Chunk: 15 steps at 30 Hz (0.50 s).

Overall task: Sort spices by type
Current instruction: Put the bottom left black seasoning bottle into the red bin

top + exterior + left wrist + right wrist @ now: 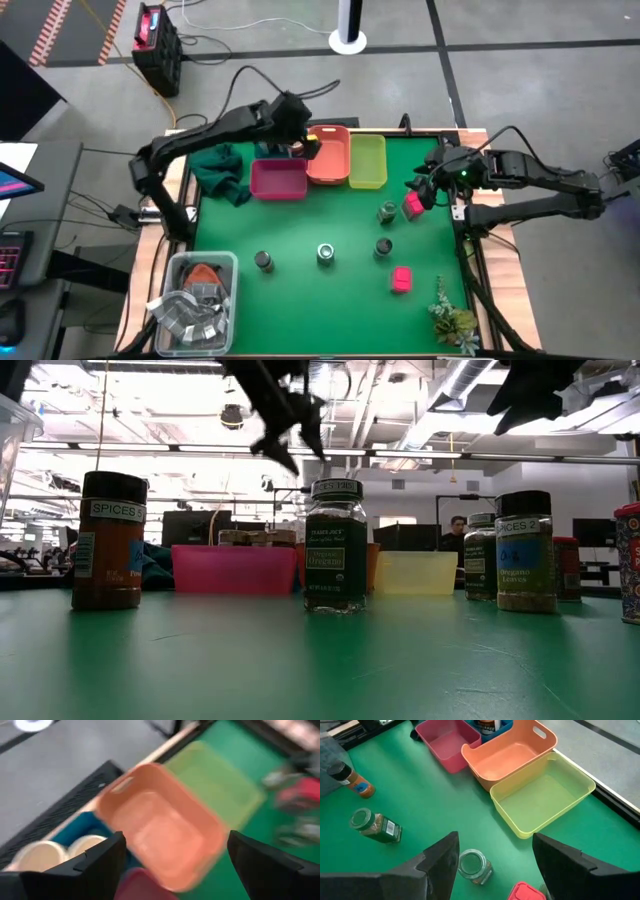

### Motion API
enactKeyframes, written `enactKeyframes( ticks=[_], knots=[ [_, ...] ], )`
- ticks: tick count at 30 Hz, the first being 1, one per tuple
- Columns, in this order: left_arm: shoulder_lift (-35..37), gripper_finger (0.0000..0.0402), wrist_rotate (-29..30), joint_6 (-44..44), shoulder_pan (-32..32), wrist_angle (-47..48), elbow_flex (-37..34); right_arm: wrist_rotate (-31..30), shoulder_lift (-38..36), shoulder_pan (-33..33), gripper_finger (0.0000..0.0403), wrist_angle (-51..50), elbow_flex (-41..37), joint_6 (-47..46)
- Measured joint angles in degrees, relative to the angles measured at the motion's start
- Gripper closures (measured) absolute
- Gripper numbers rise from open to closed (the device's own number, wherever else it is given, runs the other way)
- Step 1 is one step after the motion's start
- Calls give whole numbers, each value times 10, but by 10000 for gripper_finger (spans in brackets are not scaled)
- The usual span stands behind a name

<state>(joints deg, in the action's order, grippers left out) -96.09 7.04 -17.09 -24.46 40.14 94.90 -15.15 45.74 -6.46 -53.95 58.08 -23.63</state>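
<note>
Spice jars stand upright on their bases on the green mat: a dark-topped one (263,261), a shiny-topped one (326,253), two more (384,247) (387,211). One pink box (401,278) lies near the front; another (411,205) sits by my right gripper (425,185), which hovers open and empty above a green-lidded jar (472,865). My left gripper (303,142) hangs open and empty over the orange tray (165,830). Three tan-topped jars (40,855) stand in the blue tray (82,827).
Magenta tray (278,180), orange tray (328,158) and yellow-green tray (367,160) line the far edge. A dark green cloth (225,170) lies to their left. A clear tub of grey packets (195,300) and a plant sprig (450,315) occupy the near corners. A person (457,530) sits far behind.
</note>
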Motion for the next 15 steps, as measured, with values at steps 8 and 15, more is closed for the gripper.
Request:
enactKeyframes(
  ticks=[8,15],
  knots=[
    [88,89,144,-103,148,-23,-75,0,0,0,124,0,0,17],
    [181,114,161,-214,175,-181,-282,16,0,0,124,0,0,28]
  ],
)
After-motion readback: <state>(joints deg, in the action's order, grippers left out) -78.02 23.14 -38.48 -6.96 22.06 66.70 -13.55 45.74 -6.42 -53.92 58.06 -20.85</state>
